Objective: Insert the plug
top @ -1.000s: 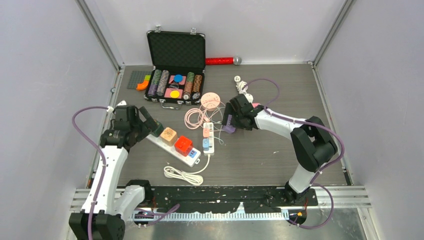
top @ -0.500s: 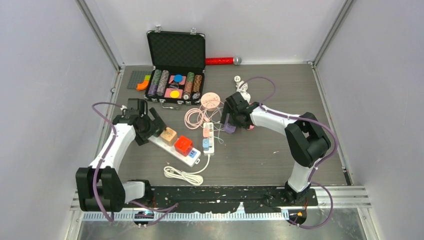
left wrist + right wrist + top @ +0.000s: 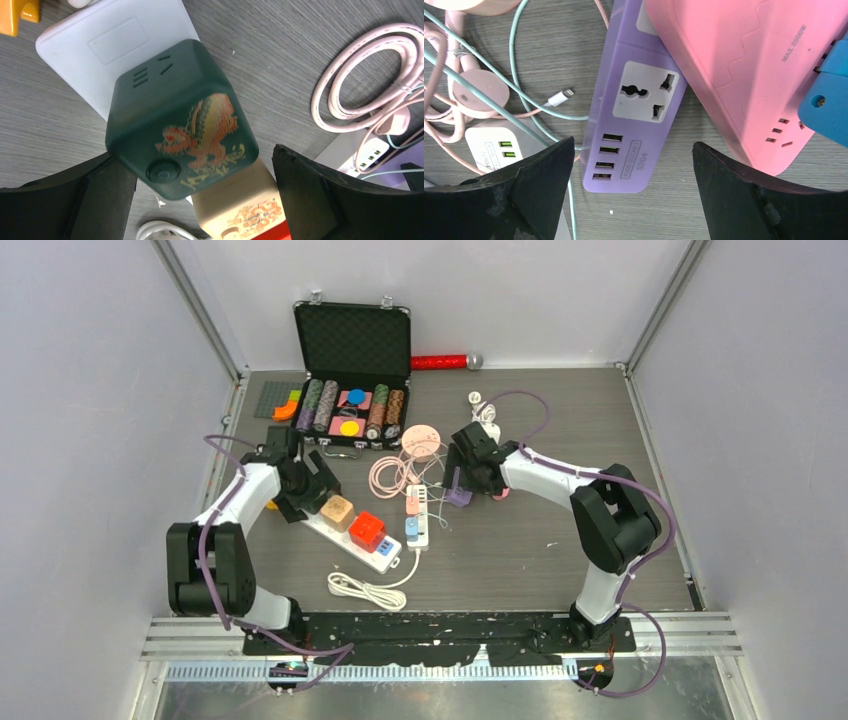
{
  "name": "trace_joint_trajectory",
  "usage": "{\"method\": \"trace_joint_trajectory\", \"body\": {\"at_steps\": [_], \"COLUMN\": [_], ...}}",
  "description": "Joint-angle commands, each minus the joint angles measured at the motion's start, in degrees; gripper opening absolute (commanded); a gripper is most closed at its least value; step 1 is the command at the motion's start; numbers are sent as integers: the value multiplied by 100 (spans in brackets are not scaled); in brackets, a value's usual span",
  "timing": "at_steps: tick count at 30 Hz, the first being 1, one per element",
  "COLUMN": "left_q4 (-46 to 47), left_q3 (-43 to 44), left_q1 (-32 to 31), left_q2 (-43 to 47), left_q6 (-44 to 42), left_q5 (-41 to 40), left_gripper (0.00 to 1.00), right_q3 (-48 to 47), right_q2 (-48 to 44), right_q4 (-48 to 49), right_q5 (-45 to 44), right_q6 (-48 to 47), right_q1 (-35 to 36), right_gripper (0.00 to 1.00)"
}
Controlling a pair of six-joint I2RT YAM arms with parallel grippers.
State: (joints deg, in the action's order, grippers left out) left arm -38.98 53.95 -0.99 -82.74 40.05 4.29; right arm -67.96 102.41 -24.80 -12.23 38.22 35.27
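L gripper [image 3: 197, 157] swung in, jaws wide astride dk-green dragon-print plug [image 3: 177, 120]; R gripper [image 3: 631, 146] also open.

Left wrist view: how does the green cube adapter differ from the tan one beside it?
The green cube adapter is dark with a red-gold emblem; the tan cube adapter is pale with an orange one. Green sits nearest the white power strip's end, tan next along. Both are cubes on that strip.
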Motion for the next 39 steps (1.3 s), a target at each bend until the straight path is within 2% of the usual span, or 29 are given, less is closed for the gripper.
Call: {"method": "trace_joint_trajectory", "body": {"at_steps": [1, 8, 12, 17, 22, 29, 33, 39], "left_q4": [-280, -624, -681, -621, -531, -601, -622, -877], "left_q3": [244, 383, 404, 354, 473, 768, 753, 525], "left_q1": [38, 38, 38, 38, 38, 38, 38, 36], "left_q2": [-269, -427, -394, -333, -322, -441, -280, 16], "left_q6": [-256, -499, -673, -849, -1128, -1532, -1664, -1542], "left_q5": [-279, -599, -616, -456, -184, -330, -369, -732], "left_gripper": [99, 99, 99, 99, 99, 99, 99, 99], "right_q3": [154, 338, 733, 907, 658, 258, 45, -193], "right_q2": [38, 10, -267, -768, -981, -1162, -1286, -1324], "right_q4": [209, 3, -102, -89, 74, 7, -116, -341], "right_q5": [202, -30, -265, -416, 167, 698, 954, 1472], "right_q6": [4, -100, -435, -1149, -1813, -1633, -1608, -1631], "right_q1": [-136, -362, -856, -1389, -1591, -1654, -1706, -1813], "right_gripper": [91, 85, 81, 82, 86, 99, 95, 95]}}
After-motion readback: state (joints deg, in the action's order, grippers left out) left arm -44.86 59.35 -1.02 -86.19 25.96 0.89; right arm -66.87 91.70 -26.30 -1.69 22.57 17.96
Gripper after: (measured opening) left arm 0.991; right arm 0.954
